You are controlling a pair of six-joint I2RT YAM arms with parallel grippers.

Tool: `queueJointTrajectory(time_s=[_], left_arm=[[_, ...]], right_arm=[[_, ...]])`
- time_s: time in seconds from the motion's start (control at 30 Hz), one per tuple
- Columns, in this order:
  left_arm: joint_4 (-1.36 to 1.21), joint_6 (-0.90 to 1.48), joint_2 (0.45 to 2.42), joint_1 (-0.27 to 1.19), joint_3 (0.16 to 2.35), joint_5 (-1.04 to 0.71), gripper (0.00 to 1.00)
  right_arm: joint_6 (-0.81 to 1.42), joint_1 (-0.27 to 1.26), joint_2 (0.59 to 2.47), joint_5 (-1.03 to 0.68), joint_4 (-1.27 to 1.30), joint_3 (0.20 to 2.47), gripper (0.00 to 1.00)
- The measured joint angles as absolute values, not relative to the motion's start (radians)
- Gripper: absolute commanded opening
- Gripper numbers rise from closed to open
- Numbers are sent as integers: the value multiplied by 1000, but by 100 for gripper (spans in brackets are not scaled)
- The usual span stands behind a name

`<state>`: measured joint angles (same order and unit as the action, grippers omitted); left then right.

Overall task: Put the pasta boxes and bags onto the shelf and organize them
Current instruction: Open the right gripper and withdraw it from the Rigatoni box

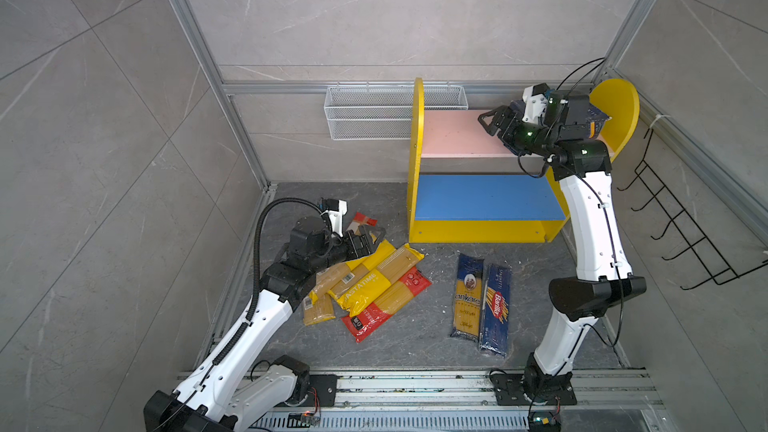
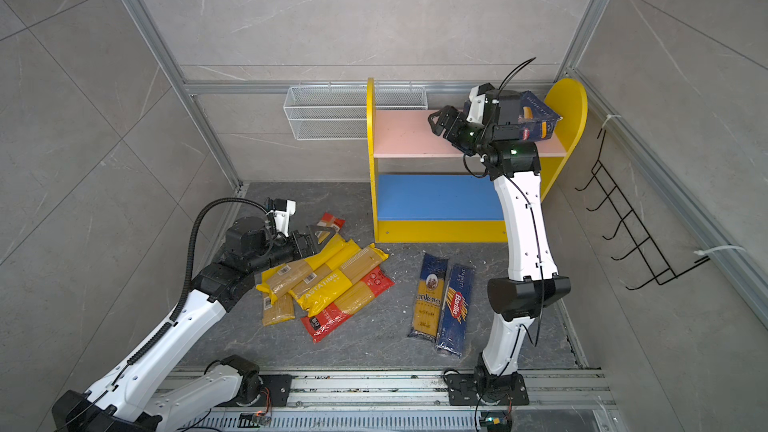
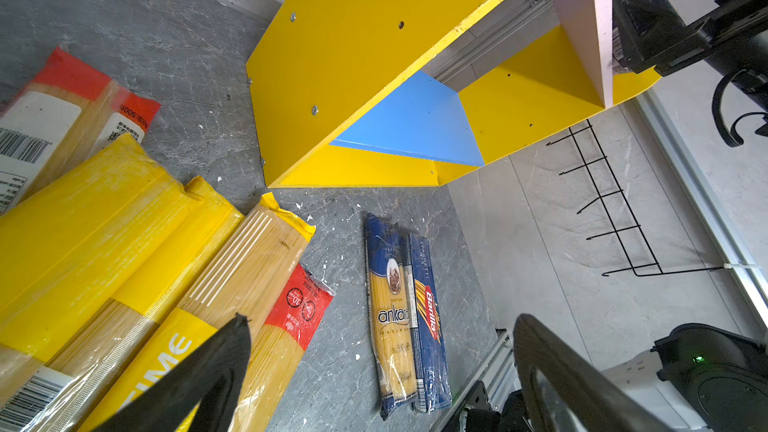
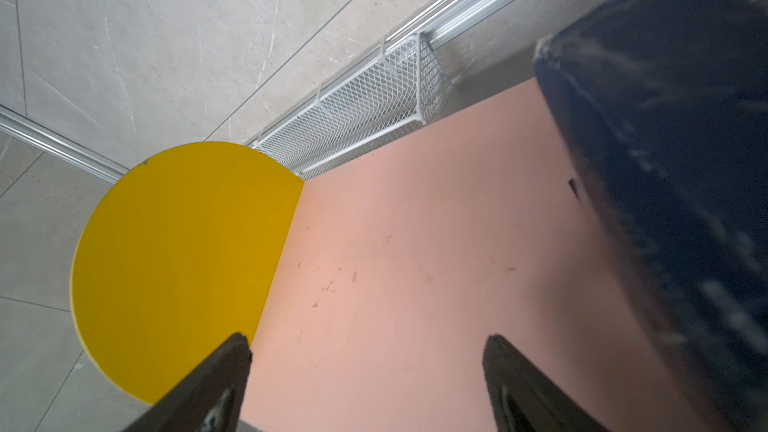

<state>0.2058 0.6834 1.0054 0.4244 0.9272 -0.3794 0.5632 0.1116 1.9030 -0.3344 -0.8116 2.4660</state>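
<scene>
1. Right now the left gripper (image 1: 371, 236) (image 3: 382, 342) hovers low over the far end of the bag pile on the tabletop (image 1: 415, 338). Its fingers are spread wide with nothing between them.
2. Right gripper (image 1: 487, 120) (image 4: 370, 351) is up over the pink board (image 1: 453, 135) of the shelf (image 1: 415, 168). Its fingers are released and empty, pointing toward the left side panel (image 4: 178, 251).
3. Wide box (image 2: 540, 118) sits on the pink board at its right end, next to the right side panel (image 2: 571, 110). The arm hides part of it, so I cannot tell whether it stands upright or tilted.
4. In the right wrist view the wide box is a blurred dark blue mass just beside one finger; touching or not, cannot tell.
5. Blue board (image 1: 486, 197) is the lower tier, below the pink one.
6. The pile lies on the tabletop, left of the shelf front. PASTATIME bag (image 1: 361, 284) lies on top among the other yellow bags (image 1: 399, 261).
7. One red-ended bag (image 1: 386, 305) is partly under the yellow ones. A second red-ended bag (image 1: 360, 221) pokes out at the far end, just beside the left gripper.
8. Ankara bag (image 1: 467, 297) and narrow box (image 1: 496, 309) lie flat side by side, touching, on the tabletop in front of the shelf. They are apart from the pile.
9. White wire basket (image 1: 365, 118) hangs on the back wall behind the shelf; black hook rack (image 1: 685, 234) is on the right wall.
</scene>
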Motion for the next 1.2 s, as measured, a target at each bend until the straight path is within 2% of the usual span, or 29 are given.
queueJointTrajectory(time_s=[0.3, 0.63, 0.9, 1.1, 1.2], left_arm=[[206, 682, 1034, 418, 927, -373, 100], [206, 681, 1035, 414, 927, -373, 100], [210, 681, 1000, 414, 921, -373, 100], [261, 680, 951, 414, 912, -355, 100], [293, 672, 931, 414, 908, -334, 100]], right_arm=[[533, 113, 1949, -249, -812, 2506, 90], [509, 128, 1940, -269, -800, 2487, 90], [496, 188, 1762, -334, -789, 2299, 91], [488, 192, 1551, -337, -790, 2130, 91], [479, 194, 1405, -315, -792, 1969, 91]])
